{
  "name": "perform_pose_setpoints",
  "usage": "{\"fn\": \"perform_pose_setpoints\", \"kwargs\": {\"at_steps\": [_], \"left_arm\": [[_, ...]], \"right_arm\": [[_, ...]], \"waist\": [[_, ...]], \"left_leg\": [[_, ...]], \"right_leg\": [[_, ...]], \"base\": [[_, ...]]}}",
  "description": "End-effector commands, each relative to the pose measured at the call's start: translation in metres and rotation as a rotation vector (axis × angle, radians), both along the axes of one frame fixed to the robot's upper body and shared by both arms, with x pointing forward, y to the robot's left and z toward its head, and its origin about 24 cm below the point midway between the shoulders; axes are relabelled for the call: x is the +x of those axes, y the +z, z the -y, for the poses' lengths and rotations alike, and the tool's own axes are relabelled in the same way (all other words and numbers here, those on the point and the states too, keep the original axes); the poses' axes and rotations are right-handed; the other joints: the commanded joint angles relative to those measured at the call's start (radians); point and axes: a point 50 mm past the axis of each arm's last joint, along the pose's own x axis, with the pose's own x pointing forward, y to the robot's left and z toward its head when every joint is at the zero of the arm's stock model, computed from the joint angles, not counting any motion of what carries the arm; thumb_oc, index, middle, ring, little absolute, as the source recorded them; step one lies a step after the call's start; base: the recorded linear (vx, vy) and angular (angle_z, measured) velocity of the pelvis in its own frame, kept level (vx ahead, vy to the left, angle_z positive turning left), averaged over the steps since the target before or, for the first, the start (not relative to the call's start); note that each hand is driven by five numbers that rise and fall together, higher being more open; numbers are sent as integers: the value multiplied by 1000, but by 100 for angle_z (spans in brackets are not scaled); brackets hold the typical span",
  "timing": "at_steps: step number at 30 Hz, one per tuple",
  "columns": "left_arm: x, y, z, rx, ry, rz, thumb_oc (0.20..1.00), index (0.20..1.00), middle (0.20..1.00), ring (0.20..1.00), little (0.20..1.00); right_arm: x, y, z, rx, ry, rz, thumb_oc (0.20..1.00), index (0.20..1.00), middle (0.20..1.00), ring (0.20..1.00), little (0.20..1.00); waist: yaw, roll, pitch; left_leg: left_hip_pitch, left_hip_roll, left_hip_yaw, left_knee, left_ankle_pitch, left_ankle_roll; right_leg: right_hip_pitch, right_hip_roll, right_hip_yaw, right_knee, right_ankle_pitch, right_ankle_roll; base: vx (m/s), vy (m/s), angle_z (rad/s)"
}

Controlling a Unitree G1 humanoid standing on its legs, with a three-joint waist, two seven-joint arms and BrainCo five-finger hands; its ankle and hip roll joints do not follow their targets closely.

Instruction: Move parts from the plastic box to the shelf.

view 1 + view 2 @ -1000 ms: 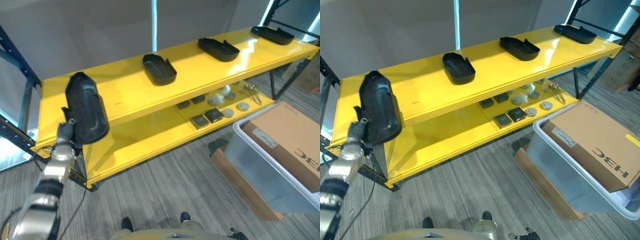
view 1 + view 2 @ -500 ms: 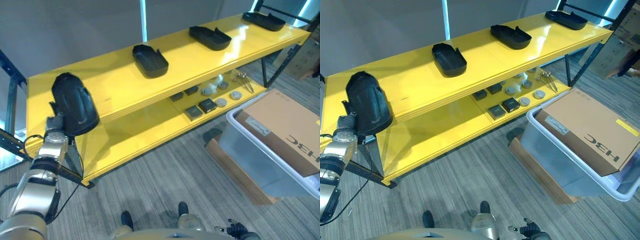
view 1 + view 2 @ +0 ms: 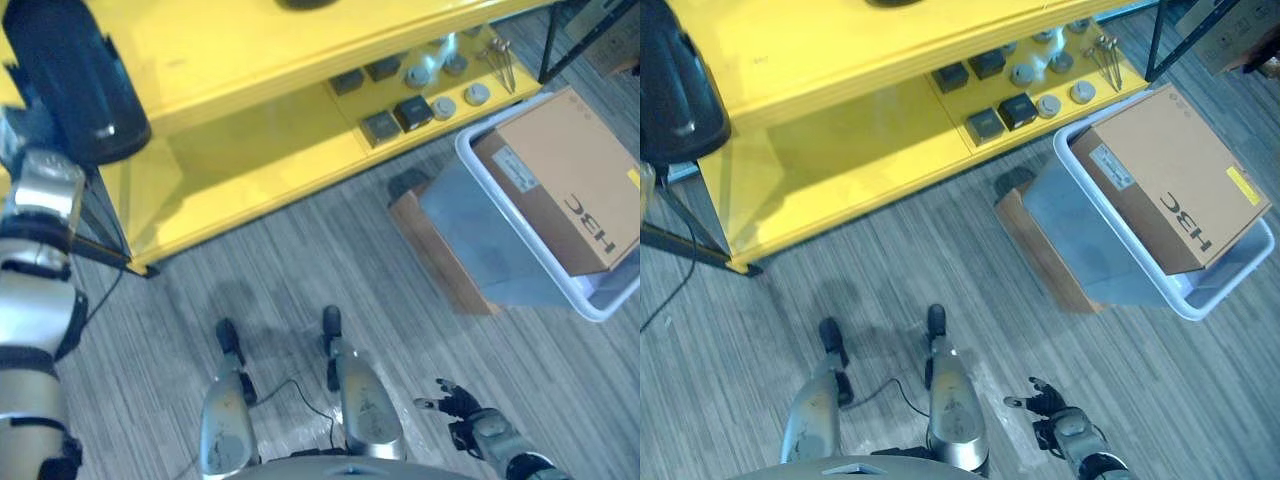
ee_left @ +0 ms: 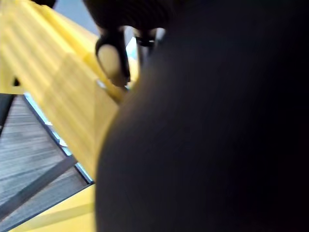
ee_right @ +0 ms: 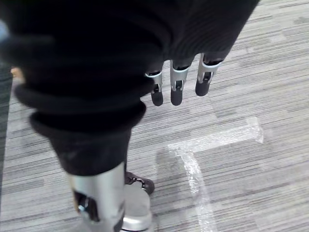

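A large black moulded part (image 3: 75, 80) stands upright against the left end of the yellow shelf (image 3: 250, 50). My left hand (image 3: 28, 135) is just under and behind it, shut on the black part (image 4: 217, 145), with a finger (image 4: 112, 60) showing beside it in the left wrist view. The grey plastic box (image 3: 530, 270) stands on the floor at the right with a brown cardboard carton (image 3: 565, 180) in it. My right hand (image 3: 465, 420) hangs low at the lower right, open and holding nothing, its fingers (image 5: 176, 87) straight over the floor.
Several small dark and round pieces (image 3: 400, 110) lie on the shelf's lower board. A flat brown board (image 3: 430, 240) lies under the plastic box. Striped grey carpet (image 3: 300, 260) runs between the shelf and the box.
The camera has tipped down, so much of the upper shelf has slid out of view and the floor shows. My left hand still holds the black part at the shelf's left end.
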Motion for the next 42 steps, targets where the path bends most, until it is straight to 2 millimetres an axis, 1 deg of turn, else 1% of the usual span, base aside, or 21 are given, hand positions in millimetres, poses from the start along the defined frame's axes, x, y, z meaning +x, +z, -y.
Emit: {"fn": "perform_pose_setpoints", "kwargs": {"at_steps": [1, 2, 3, 4, 5, 7, 8, 9, 10, 12, 14, 15, 16, 17, 19, 24, 26, 30, 34, 35, 42], "left_arm": [[-15, 2, -24, 67, 88, -3, 200, 200, 200, 200, 200], [-15, 15, -23, 69, 80, 38, 200, 200, 200, 200, 200], [-15, 17, -22, 64, 75, 48, 200, 200, 200, 200, 200], [-9, 26, -11, -79, -37, 224, 200, 200, 200, 200, 200], [-3, 31, 7, -183, -169, 358, 200, 200, 200, 200, 200], [3, 26, 28, -271, -292, 432, 200, 200, 200, 200, 200], [4, 11, 41, -296, -355, 453, 200, 200, 200, 200, 200], [2, -15, 52, -334, -414, 444, 200, 200, 200, 200, 200], [-4, -35, 59, -380, -447, 441, 200, 200, 200, 200, 200], [-28, -88, 63, -447, -481, 403, 200, 200, 200, 200, 200], [-46, -116, 67, -426, -514, 375, 200, 200, 200, 200, 200], [-57, -133, 69, -459, -512, 360, 200, 200, 200, 200, 200], [-68, -153, 69, -560, -512, 352, 200, 200, 200, 200, 200], [-75, -161, 69, -576, -536, 339, 200, 200, 200, 200, 200], [-91, -164, 73, -588, -579, 350, 200, 200, 200, 200, 200], [-114, -168, 83, -622, -649, 361, 200, 200, 200, 200, 200], [-125, -176, 87, -664, -686, 327, 200, 200, 200, 200, 200], [-131, -184, 86, -681, -696, 299, 200, 200, 200, 200, 200], [-132, -185, 84, -690, -702, 286, 200, 200, 200, 200, 200], [-124, -208, 74, -739, -492, 225, 200, 200, 200, 200, 200], [-123, -205, 80, -718, -518, 210, 200, 200, 200, 200, 200]], "right_arm": [[-26, -4, 14, -15, 0, -67, 1000, 1000, 1000, 1000, 1000], [-26, -5, 11, -5, -5, -43, 1000, 1000, 1000, 1000, 1000], [-25, -5, 11, 0, -8, -38, 1000, 1000, 1000, 1000, 1000], [-21, -5, 5, 84, -109, 27, 1000, 1000, 1000, 1000, 1000], [-10, 0, -2, 192, -193, 106, 1000, 1000, 1000, 1000, 1000], [11, 9, -17, 294, -220, 182, 1000, 1000, 1000, 1000, 1000], [23, 16, -28, 327, -216, 212, 1000, 1000, 1000, 1000, 1000], [29, 21, -38, 348, -200, 240, 1000, 1000, 1000, 1000, 1000], [29, 21, -44, 358, -202, 239, 1000, 1000, 1000, 1000, 1000], [17, 16, -46, 344, -207, 216, 1000, 1000, 1000, 1000, 1000], [4, 8, -44, 330, -233, 178, 1000, 1000, 1000, 1000, 1000], [-5, 3, -38, 311, -245, 157, 1000, 1000, 1000, 1000, 1000], [-17, -3, -30, 273, -241, 109, 1000, 1000, 1000, 1000, 1000], [-24, -7, -27, 248, -244, 79, 1000, 1000, 1000, 1000, 1000], [-30, -8, -21, 240, -279, 62, 1000, 1000, 1000, 1000, 1000], [-45, -15, -18, 223, -324, -14, 1000, 1000, 1000, 1000, 1000], [-51, -18, -15, 206, -328, 1, 1000, 1000, 1000, 1000, 1000], [-60, -22, -17, 273, -340, -43, 1000, 1000, 1000, 1000, 1000], [-65, -23, -16, 309, -349, -59, 1000, 1000, 1000, 1000, 1000], [-78, -31, -9, 296, -311, -202, 1000, 1000, 1000, 1000, 1000], [-76, -31, -10, 304, -304, -222, 1000, 1000, 1000, 1000, 1000]], "waist": [[3, 38, -80], [4, 30, -72], [4, 29, -71], [5, 20, -72], [10, 16, -72], [17, 12, -71], [28, 13, -66], [42, 18, -64], [53, 21, -66], [84, 32, -78], [103, 38, -91], [117, 43, -101], [132, 58, -118], [142, 70, -133], [159, 89, -154], [181, 107, -192], [194, 113, -216], [194, 118, -235], [187, 120, -257], [203, 116, -294], [207, 113, -307]], "left_leg": [[107, 30, 1, -45, -27, 48], [108, 23, 6, -49, -32, 55], [109, 22, 5, -49, -33, 56], [119, 13, 2, -60, -38, 62], [122, 9, -6, -67, -39, 64], [127, 4, -6, -81, -41, 67], [135, 3, -7, -96, -36, 65], [149, 0, -10, -114, -27, 63], [164, -5, -14, -123, -25, 63], [200, -15, -27, -140, -22, 62], [220, -18, -36, -151, -17, 62], [229, -18, -42, -157, -13, 59], [250, -16, -47, -171, -7, 56], [269, -12, -48, -182, -1, 54], [292, -4, -54, -198, 8, 46], [339, 3, -56, -227, 14, 34], [368, 4, -55, -239, 12, 29], [391, 4, -51, -250, 9, 27], [418, -1, -44, -275, 5, 28], [419, -166, -176, -278, -39, 90], [428, -177, -163, -276, -46, 105]], "right_leg": [[162, 10, 43, -58, -23, 17], [164, 12, 49, -79, -7, 22], [165, 12, 51, -81, -5, 22], [179, 15, 61, -113, 11, 25], [180, 17, 63, -126, 22, 25], [181, 17, 59, -138, 27, 28], [186, 16, 50, -143, 26, 27], [196, 14, 37, -149, 28, 26], [207, 11, 31, -151, 28, 26], [240, 2, 8, -161, 28, 27], [259, -4, -7, -167, 31, 27], [271, -7, -17, -172, 33, 26], [296, -11, -31, -180, 30, 27], [317, -15, -40, -186, 31, 28], [344, -21, -52, -193, 28, 27], [390, -29, -75, -208, 26, 28], [416, -35, -86, -217, 30, 31], [429, -38, -84, -218, 26, 33], [442, -43, -81, -234, 30, 42], [421, 85, -84, -195, -15, -23], [431, 77, -77, -194, -13, -20]], "base": [[6, -16, -22], [13, -18, -39], [28, -71, -4], [-8, -120, -2], [-46, -146, -3], [-120, -90, 1], [-110, -38, -2], [-39, -11, -7], [31, -4, -12], [84, -12, -16], [68, -31, 6], [50, -31, 44], [34, -31, 59], [0, -27, 61], [-37, -17, 29], [-7, 1, 1], [16, -19, 9], [7, 7, 5], [0, 2, -1], [0, 0, 0], [43, 58, 1]]}}
